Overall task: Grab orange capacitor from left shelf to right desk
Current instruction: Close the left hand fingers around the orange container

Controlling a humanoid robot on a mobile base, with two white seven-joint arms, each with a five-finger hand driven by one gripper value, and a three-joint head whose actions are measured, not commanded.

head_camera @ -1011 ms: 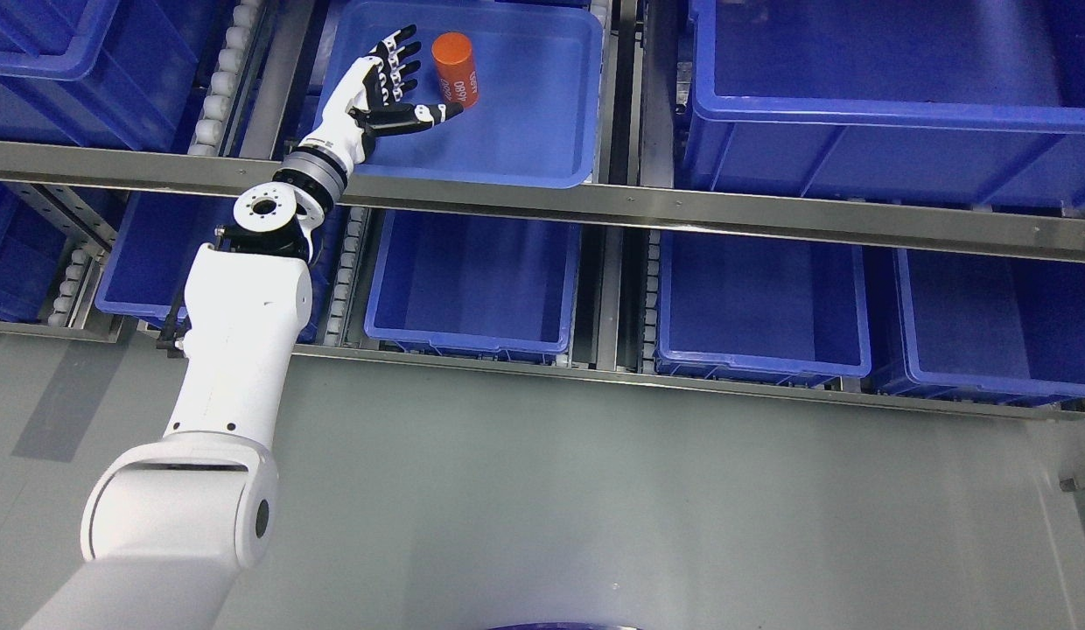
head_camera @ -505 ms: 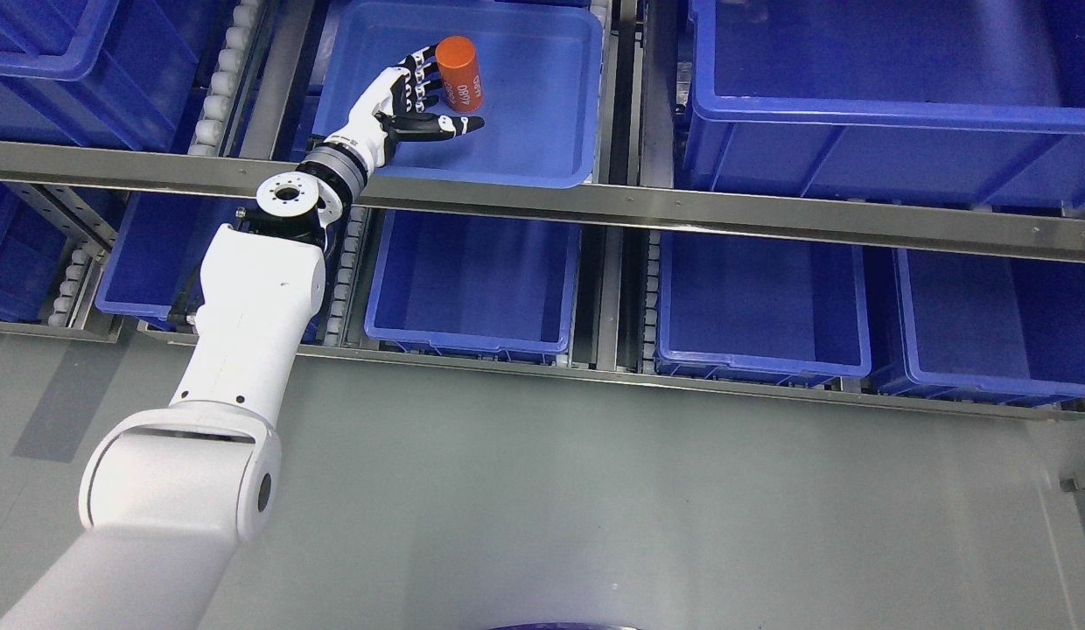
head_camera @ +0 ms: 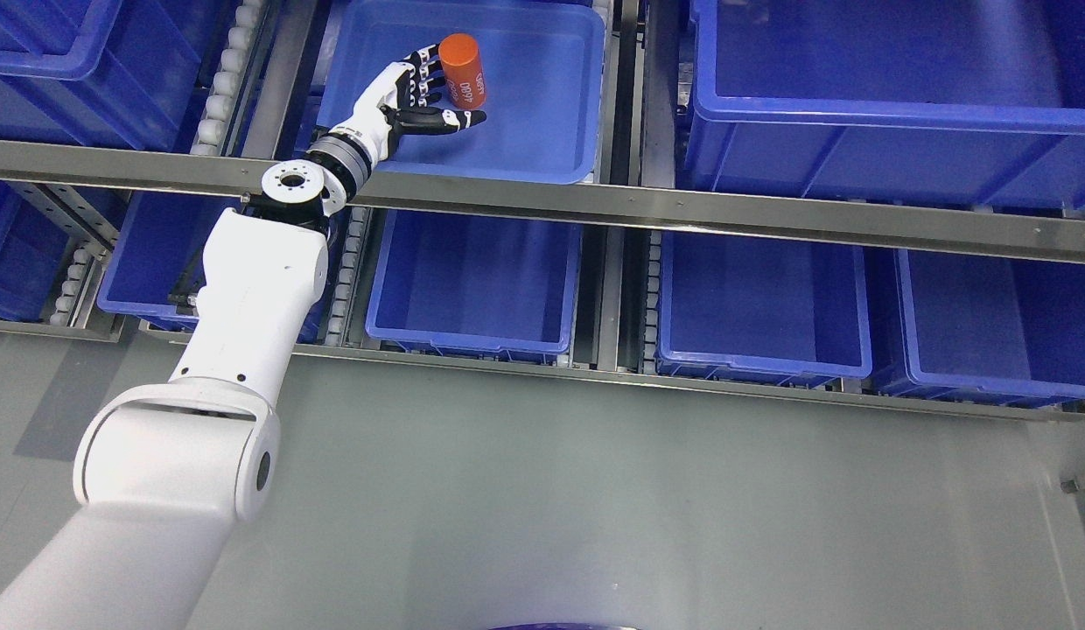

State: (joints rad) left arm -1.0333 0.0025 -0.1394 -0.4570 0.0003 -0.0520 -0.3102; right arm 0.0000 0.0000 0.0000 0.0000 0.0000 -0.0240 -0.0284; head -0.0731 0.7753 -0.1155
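Orange capacitor [head_camera: 464, 72] upright in shallow blue tray [head_camera: 542, 140] on upper shelf level, near tray's middle. Left hand [head_camera: 411, 98] reaching into tray from lower left, palm toward capacitor, fingers [head_camera: 423, 72] spread against its left side, thumb [head_camera: 459, 118] stretched in front of its base. Grip not closed; fingers apart. Steel rail [head_camera: 682, 210] crossing below tray. Empty-looking blue bins [head_camera: 472, 289] on lower level.

The capacitor [head_camera: 464, 70] is orange with pale print on its side. The tray [head_camera: 542, 131] and the bins [head_camera: 770, 297] are plain blue. The left hand [head_camera: 411, 92] is white with black fingers; its arm [head_camera: 245, 324] is white. The shelf rails [head_camera: 682, 214] are silver-grey, the floor [head_camera: 639, 507] a dull grey-green.
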